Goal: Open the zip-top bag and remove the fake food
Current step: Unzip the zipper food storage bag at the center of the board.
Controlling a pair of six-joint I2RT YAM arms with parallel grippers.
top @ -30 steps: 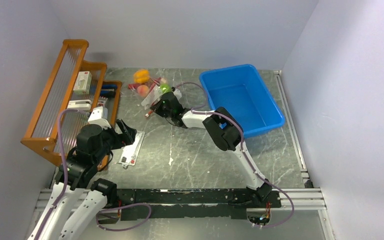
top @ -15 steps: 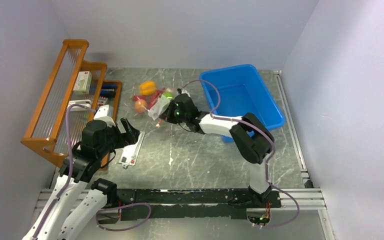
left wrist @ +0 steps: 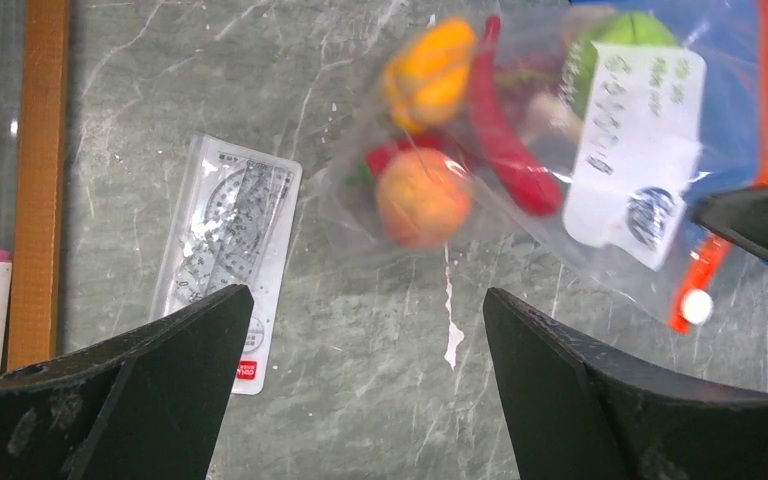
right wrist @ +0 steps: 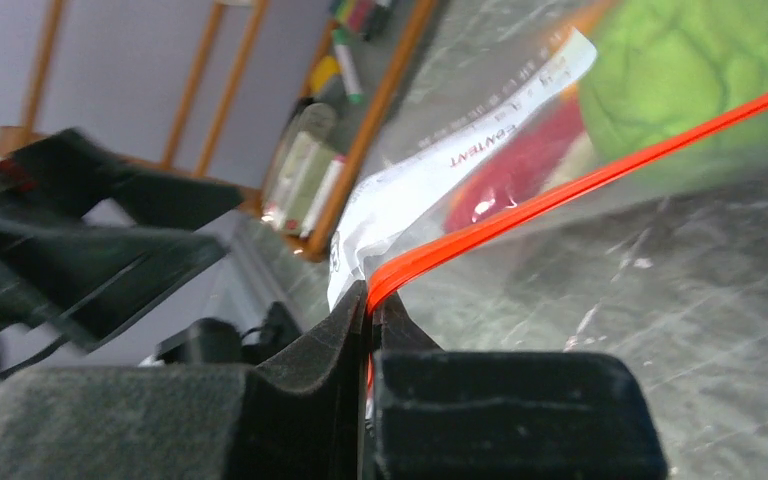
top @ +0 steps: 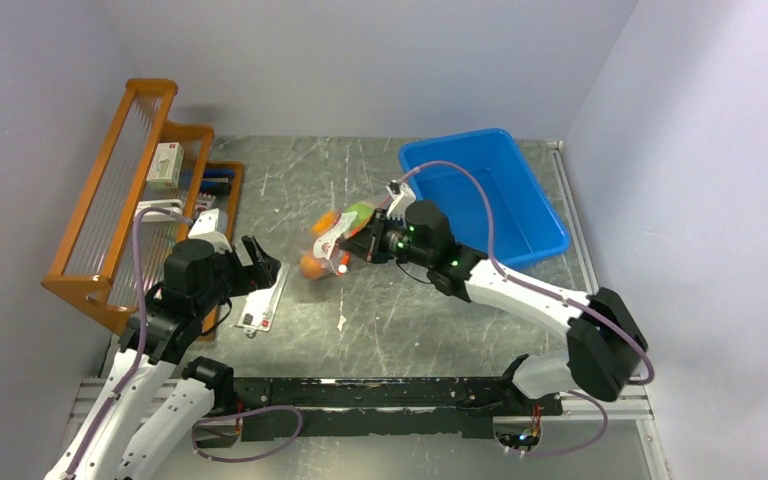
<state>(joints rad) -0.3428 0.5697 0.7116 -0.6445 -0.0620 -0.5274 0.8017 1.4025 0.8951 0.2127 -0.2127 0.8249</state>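
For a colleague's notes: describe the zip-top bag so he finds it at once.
Find the blue tub at the far right. Left of it, the right gripper, jaws shut, holds the zip-top bag. Unlike the flat white packet nearby, it is clear, with an orange-red zip strip and fake food inside.

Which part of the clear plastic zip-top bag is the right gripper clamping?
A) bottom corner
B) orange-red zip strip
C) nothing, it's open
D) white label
B: the right wrist view shows the right gripper shut on the orange-red zip strip of the clear plastic zip-top bag.
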